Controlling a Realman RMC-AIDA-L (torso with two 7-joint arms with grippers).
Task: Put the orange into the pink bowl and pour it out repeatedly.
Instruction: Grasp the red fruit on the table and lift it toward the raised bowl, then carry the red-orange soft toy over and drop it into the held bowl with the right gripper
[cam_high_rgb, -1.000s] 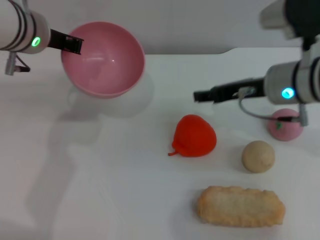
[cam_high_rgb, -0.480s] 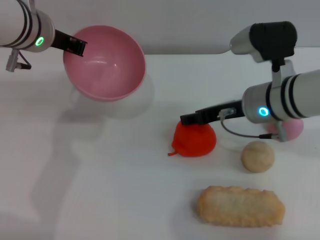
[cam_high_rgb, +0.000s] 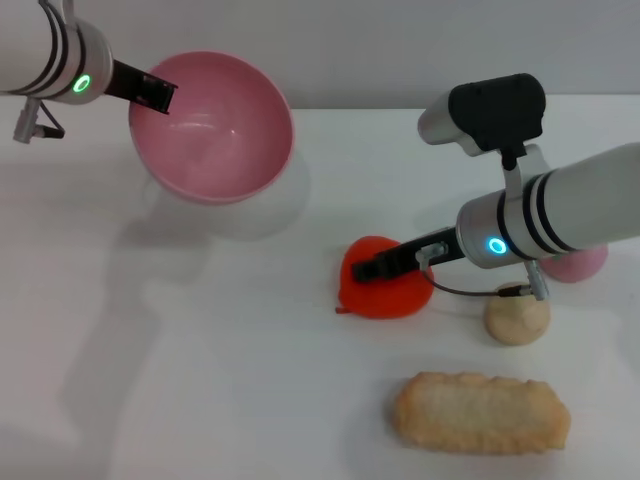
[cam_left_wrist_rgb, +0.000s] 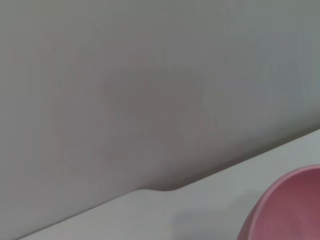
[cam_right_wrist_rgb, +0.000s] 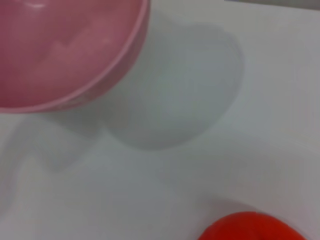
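Left gripper (cam_high_rgb: 150, 91) clamps the pink bowl (cam_high_rgb: 212, 125) by its rim, tilted above the table, right gripper (cam_high_rgb: 368, 269) sits on the orange (cam_high_rgb: 385, 283), grip state unclear.

No text, label, brand, number or sign can be read anywhere in these views. The pink bowl (cam_high_rgb: 212, 125) at the upper left of the head view and the orange (cam_high_rgb: 385, 282) near the centre are both plain and unmarked. The only marks on the arms are small glowing rings, which carry no characters.
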